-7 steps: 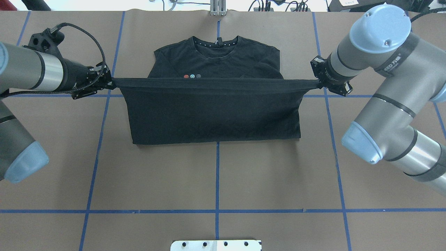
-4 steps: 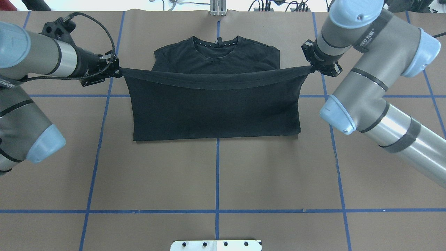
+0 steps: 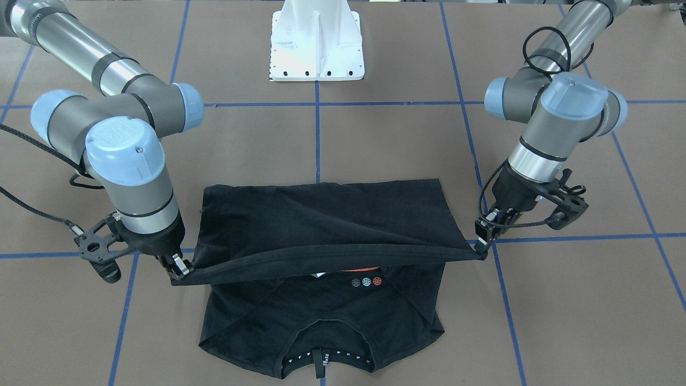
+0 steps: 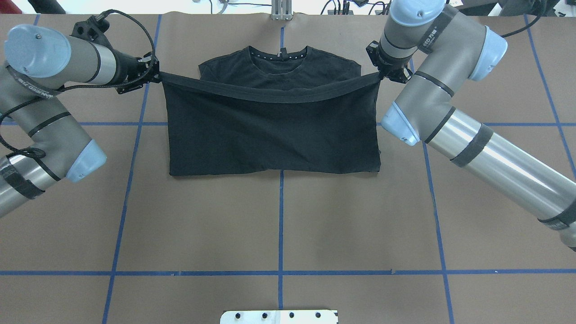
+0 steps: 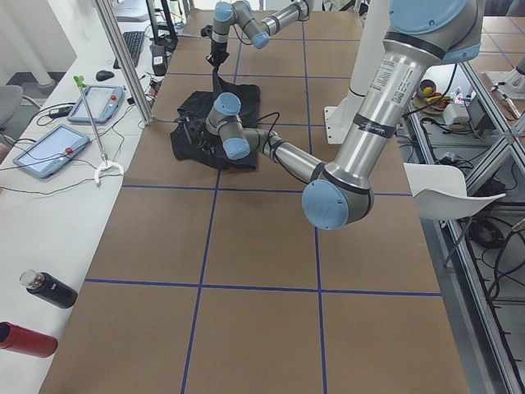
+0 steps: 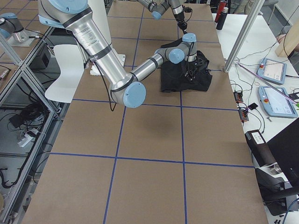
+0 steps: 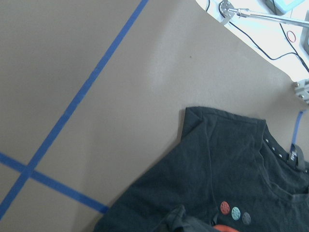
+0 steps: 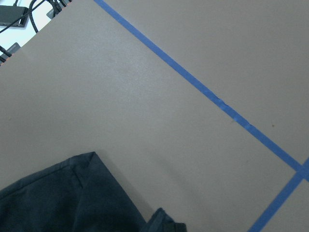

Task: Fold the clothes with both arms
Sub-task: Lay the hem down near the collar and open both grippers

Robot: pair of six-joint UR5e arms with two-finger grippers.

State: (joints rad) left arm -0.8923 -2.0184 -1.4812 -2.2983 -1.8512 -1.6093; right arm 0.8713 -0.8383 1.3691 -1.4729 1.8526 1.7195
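Observation:
The clothes are one black T-shirt (image 4: pixel 270 135) lying flat on the brown table, collar (image 4: pixel 279 56) at the far side. Its lower hem is lifted and stretched between both arms, sagging slightly in the middle above the chest. My left gripper (image 4: pixel 156 75) (image 3: pixel 481 244) is shut on one hem corner. At the other corner my right gripper (image 4: pixel 379 75) (image 3: pixel 179 271) is likewise shut. Three small coloured dots (image 3: pixel 366 281) and a strip of orange print show under the raised hem. The left wrist view shows the shoulder and dots (image 7: pixel 235 212); the right wrist view shows a sleeve (image 8: pixel 63 193).
Blue tape lines (image 4: pixel 281 225) divide the table into squares. The white pedestal base (image 3: pixel 317 48) stands at the robot's side of the table. A side bench holds tablets (image 5: pixel 45 152) and bottles (image 5: pixel 49 289); a white chair (image 5: pixel 451 197) stands behind the robot.
Both grippers have carried the hem away from the robot toward the collar and drawn closer together. The hem now sags, and in the overhead view the fold covers the chest dots.

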